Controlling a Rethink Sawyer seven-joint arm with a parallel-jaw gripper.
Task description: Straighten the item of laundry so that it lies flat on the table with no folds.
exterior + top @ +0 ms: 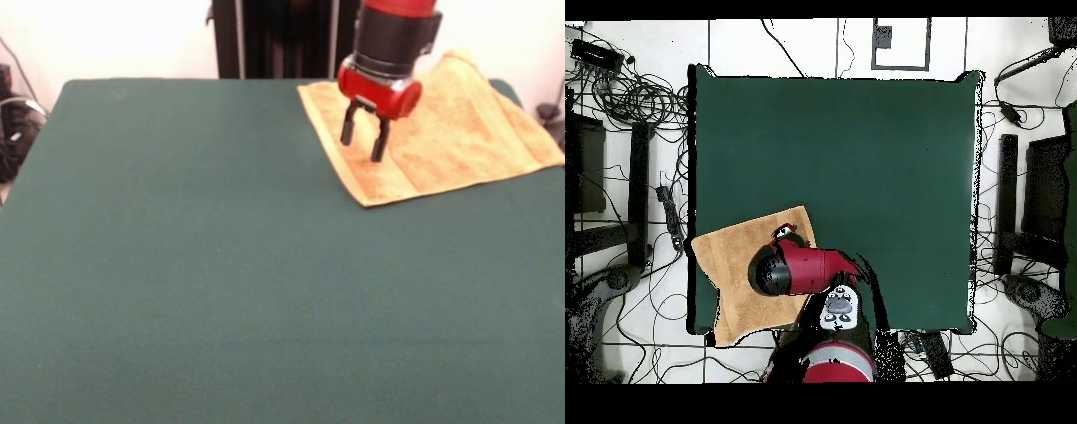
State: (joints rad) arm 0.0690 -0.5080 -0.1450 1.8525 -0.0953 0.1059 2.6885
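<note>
The yellow-orange towel (459, 132) lies spread on the dark green table (221, 265) at the far right corner in the front view; one far corner looks slightly raised. In the overhead view the towel (735, 265) lies at the lower left of the table (865, 150), reaching its edges. My gripper (365, 139) hangs just above the towel's left part, fingers (348, 132) apart and empty. In the overhead view the gripper (780, 238) shows over the towel, mostly hidden by the red wrist.
The red and black arm (810, 270) reaches in from the base at the bottom of the overhead view. Cables and black stands (640, 180) lie on the floor around the table. A black column (274, 35) stands behind the table.
</note>
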